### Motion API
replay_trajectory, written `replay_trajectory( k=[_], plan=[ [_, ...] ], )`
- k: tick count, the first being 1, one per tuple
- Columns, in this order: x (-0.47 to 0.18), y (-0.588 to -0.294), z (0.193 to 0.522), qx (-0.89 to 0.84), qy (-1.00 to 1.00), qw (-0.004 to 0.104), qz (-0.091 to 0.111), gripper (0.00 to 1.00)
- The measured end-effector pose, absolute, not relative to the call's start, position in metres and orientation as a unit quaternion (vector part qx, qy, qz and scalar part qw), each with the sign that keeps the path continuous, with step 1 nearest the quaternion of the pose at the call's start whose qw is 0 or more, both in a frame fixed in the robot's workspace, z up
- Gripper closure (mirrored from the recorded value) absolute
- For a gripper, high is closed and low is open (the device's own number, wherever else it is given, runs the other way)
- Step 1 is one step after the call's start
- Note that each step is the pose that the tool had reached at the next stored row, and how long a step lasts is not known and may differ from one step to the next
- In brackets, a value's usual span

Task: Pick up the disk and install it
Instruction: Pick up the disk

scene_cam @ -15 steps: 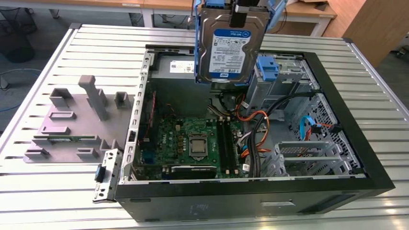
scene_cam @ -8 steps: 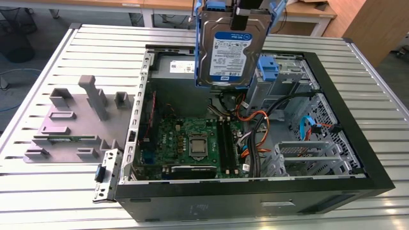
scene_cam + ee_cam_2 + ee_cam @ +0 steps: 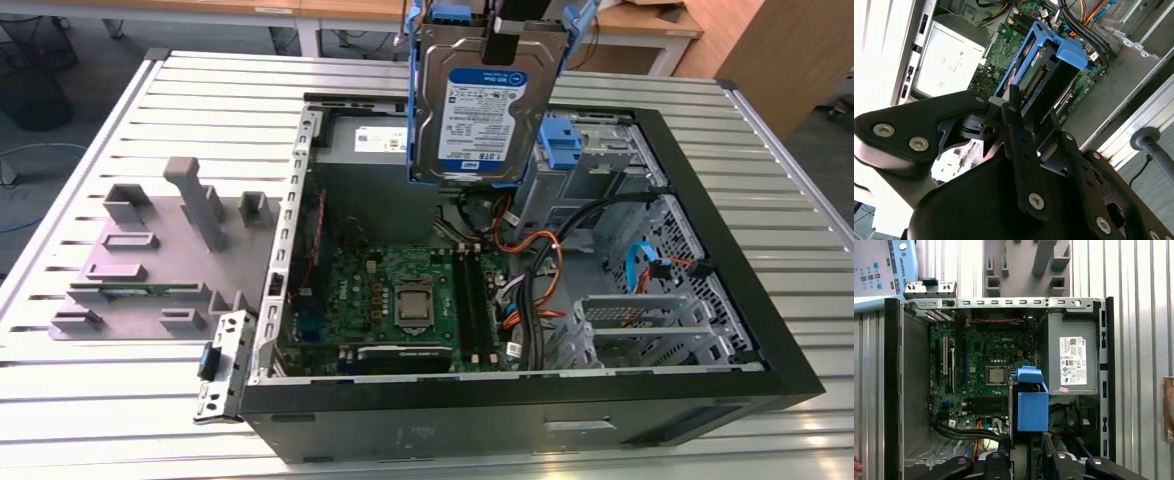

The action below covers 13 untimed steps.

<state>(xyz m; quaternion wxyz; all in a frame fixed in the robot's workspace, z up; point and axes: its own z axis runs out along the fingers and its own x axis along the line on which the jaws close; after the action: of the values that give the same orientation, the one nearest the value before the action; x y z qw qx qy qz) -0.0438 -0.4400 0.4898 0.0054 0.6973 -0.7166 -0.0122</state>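
1. The disk [image 3: 477, 100] has a white-and-blue label [image 3: 487, 125] with a barcode on its face. The print is too small to read.
2. The disk is a flat silver-grey drive framed by blue plastic rails [image 3: 1024, 55], with a blue tab [image 3: 1031, 400] at one end.
3. The black pincer [image 3: 1033, 125] pinches the disk at its upper end and holds it on edge.
4. The disk hangs above the open computer case [image 3: 467, 420], over the green motherboard [image 3: 400, 300] and clear of it.
5. A white sticker [image 3: 1072, 365] sits on the grey power-supply box [image 3: 1071, 385] inside the case.
6. The case lies on a slatted metal bench [image 3: 120, 400].
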Motion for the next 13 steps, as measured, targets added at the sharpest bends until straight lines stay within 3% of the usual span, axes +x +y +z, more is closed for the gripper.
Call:
replay_trajectory(
  k=[13],
  plan=[
    [-0.0438, -0.4461, 0.4898, 0.697, -0.717, 0.006, -0.011, 0.65]
  ],
)
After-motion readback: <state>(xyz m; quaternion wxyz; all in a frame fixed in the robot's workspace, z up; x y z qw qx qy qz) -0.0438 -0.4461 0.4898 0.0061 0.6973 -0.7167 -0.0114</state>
